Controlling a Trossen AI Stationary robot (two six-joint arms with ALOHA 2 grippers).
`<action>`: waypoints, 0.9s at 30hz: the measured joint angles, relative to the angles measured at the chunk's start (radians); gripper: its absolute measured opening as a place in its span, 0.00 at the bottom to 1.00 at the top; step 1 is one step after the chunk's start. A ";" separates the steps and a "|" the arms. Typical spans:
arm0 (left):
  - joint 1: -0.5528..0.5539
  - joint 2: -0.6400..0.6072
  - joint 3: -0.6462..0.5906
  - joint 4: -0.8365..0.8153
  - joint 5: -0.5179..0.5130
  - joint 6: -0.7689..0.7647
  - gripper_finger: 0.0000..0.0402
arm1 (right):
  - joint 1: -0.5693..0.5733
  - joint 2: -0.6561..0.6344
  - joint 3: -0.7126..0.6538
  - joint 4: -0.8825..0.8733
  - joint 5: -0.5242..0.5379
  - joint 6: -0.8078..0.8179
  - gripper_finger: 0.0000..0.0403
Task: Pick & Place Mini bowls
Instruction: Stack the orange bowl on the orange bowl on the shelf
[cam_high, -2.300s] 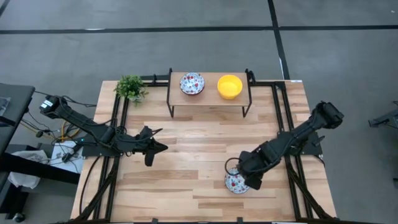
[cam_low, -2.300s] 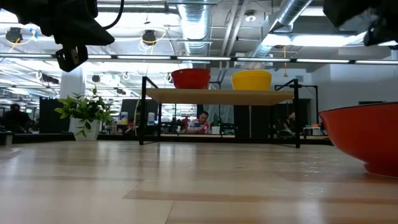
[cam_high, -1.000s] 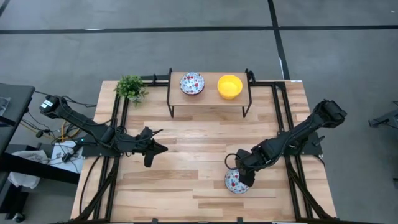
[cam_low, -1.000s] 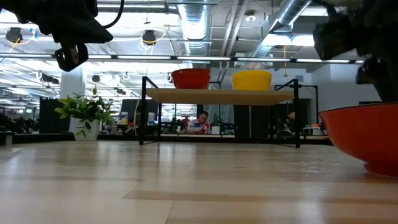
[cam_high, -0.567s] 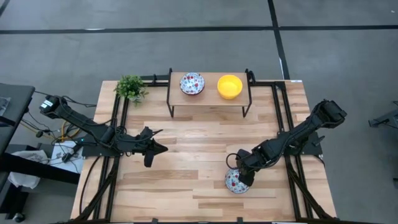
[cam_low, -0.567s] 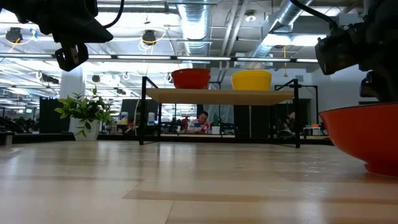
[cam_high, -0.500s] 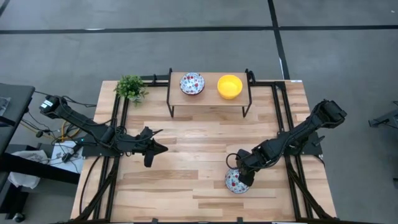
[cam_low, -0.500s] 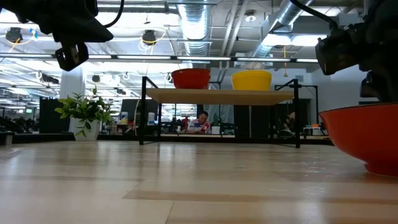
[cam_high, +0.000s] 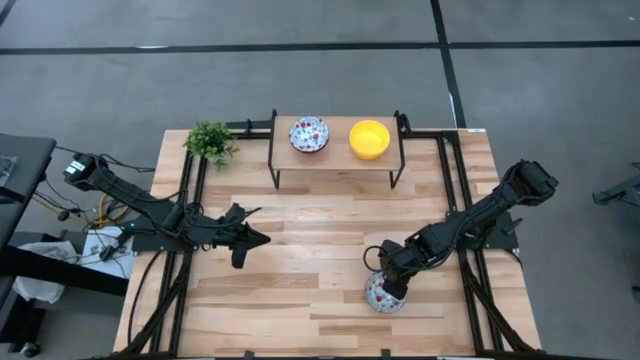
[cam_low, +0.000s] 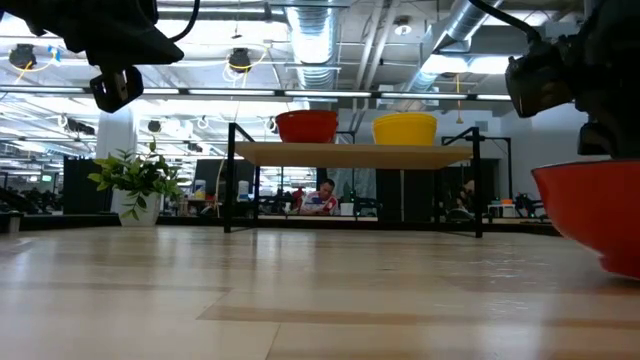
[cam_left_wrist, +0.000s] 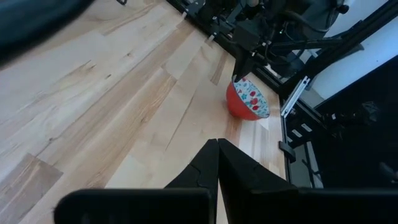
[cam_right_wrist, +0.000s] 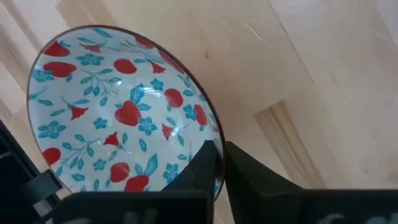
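Note:
A white mini bowl with a red-and-blue floral inside and a red outside (cam_high: 383, 295) sits on the table's near right part; it also shows in the low view (cam_low: 600, 215) and the left wrist view (cam_left_wrist: 249, 99). My right gripper (cam_high: 386, 282) is shut on its rim. Another floral bowl (cam_high: 309, 134) and a yellow bowl (cam_high: 369, 139) stand on their bases on a small rack at the far edge. My left gripper (cam_high: 262, 238) is shut and hovers over the table's left-middle, touching nothing. My right gripper pinches the floral bowl's rim (cam_right_wrist: 211, 134), one finger inside the bowl and one outside. The fingers come from above, slanting down from the table's right. The bowl is tilted in the hold; whether its underside (cam_left_wrist: 239, 109) is clear of the table, I cannot tell.
The rack (cam_high: 337, 160) stands on thin black legs at the far middle. A small green potted plant (cam_high: 210, 141) sits at the far left corner. Black rails run along both table sides (cam_high: 470, 270). Bare wood (cam_high: 310, 250) lies between the two grippers.
The floral bowl has shifted slightly toward the table's right, and in the low view its rim stands a little higher than before. My right gripper has come down and closed on the bowl's rim. My left arm has kept still.

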 joint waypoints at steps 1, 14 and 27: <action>0.000 0.000 0.000 0.006 0.000 0.000 0.01 | 0.000 0.000 0.002 0.000 0.002 0.000 0.02; 0.000 0.000 0.000 0.093 0.000 -0.060 0.01 | -0.086 0.004 0.158 -0.054 0.190 -0.096 0.00; 0.000 0.011 0.000 0.298 -0.098 -0.049 0.18 | -0.185 0.003 0.495 -0.150 0.783 -0.347 0.00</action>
